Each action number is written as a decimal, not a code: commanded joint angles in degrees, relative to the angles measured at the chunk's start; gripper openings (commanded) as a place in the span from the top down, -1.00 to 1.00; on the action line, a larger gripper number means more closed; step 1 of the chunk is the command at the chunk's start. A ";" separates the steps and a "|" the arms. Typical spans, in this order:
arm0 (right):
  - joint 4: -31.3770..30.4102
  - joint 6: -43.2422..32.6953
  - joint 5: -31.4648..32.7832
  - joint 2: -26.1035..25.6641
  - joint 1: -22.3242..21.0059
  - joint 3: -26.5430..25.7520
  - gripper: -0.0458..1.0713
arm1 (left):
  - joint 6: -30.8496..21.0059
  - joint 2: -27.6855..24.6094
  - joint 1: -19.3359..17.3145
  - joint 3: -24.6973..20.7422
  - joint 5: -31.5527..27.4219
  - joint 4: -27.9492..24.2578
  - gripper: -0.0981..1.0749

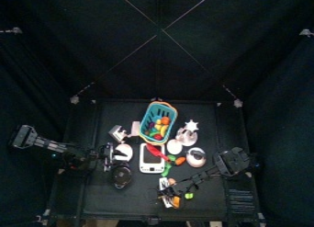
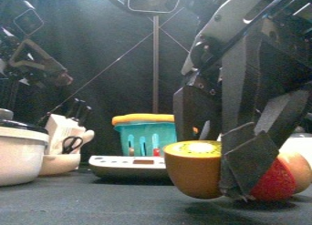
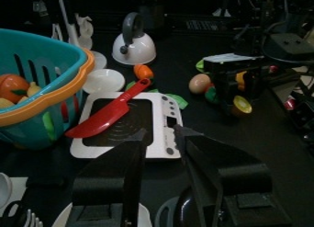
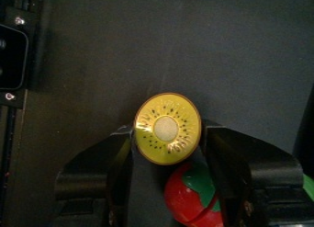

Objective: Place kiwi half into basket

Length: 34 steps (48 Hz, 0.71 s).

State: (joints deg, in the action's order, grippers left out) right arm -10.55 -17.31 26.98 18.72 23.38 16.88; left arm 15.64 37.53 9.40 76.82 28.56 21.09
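The right gripper (image 4: 168, 166) is open around the round green-and-yellow kiwi half (image 4: 167, 130) – its 2 black jaws are on either side, low at the table's front, beside a red strawberry (image 4: 194, 197). The teal slatted basket (image 1: 160, 119) sits well apart, farther back. The left gripper (image 3: 164, 180) hangs released near a flat white square device (image 3: 128, 130).

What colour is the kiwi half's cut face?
Yellow-green, pale centre, ring of dark seeds on the kiwi half; clearest in right wrist view.

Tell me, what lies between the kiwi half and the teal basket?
In the front view, the white flat device lies between the kiwi half, which sits between the right gripper jaws, and the basket. The left wrist view shows a red knife on that device.
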 commanded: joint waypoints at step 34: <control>-19.16 -0.26 -12.30 -20.13 -24.52 2.46 -0.28 | 0.00 -0.09 -0.09 -0.79 0.26 0.00 -0.40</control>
State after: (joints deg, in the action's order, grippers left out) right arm -29.44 -17.40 18.37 0.97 3.78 19.60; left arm 15.64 37.53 9.49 76.82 28.56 21.09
